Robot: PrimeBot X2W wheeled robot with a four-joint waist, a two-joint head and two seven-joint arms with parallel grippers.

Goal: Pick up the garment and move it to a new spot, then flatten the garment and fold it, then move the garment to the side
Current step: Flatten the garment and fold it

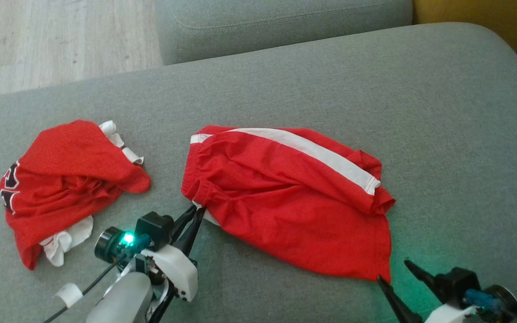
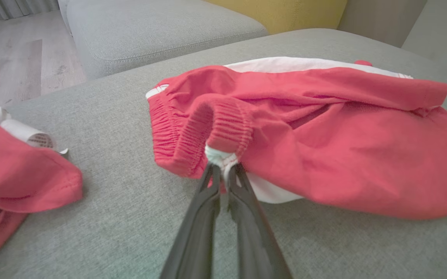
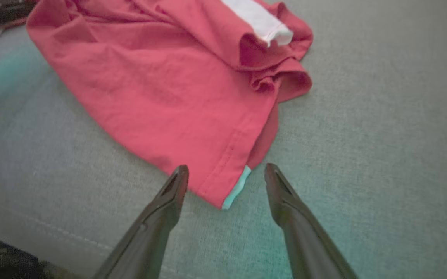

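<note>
Head view is showing the garment (image 1: pixel 285 197), a pair of red knit shorts with a broad white side stripe, lying crumpled across the middle of a grey woven sofa cushion (image 1: pixel 307 80). Its gathered elastic waistband is pointing left and its loose leg hems are trailing towards the near right. The left gripper (image 1: pixel 194 211) is clenching its two dark fingers on the near-left corner of the waistband. The right gripper (image 1: pixel 393 270) is standing spread at the near right, its tips just beside the nearest hem corner. On the left of the same cushion a second red garment (image 1: pixel 65 179), bunched, with white trim and dark lettering, is lying well apart from the shorts. A pale wooden floor (image 1: pixel 38 40) is showing beyond the cushion at the far left.

Left wrist view is revealing what the head view is not. The left gripper (image 2: pixel 223 170) is pinching a small white bit of cloth at the lower edge of the ribbed waistband, which is humping up in a fold above the pinch. A yellow cushion (image 2: pixel 285 11) is showing far behind.

Right wrist view is giving the hem detail. The right gripper (image 3: pixel 226 167) is grasping nothing, and its tapered fingers are straddling the stitched hem corner. Whether they are touching the cloth I cannot tell.
</note>
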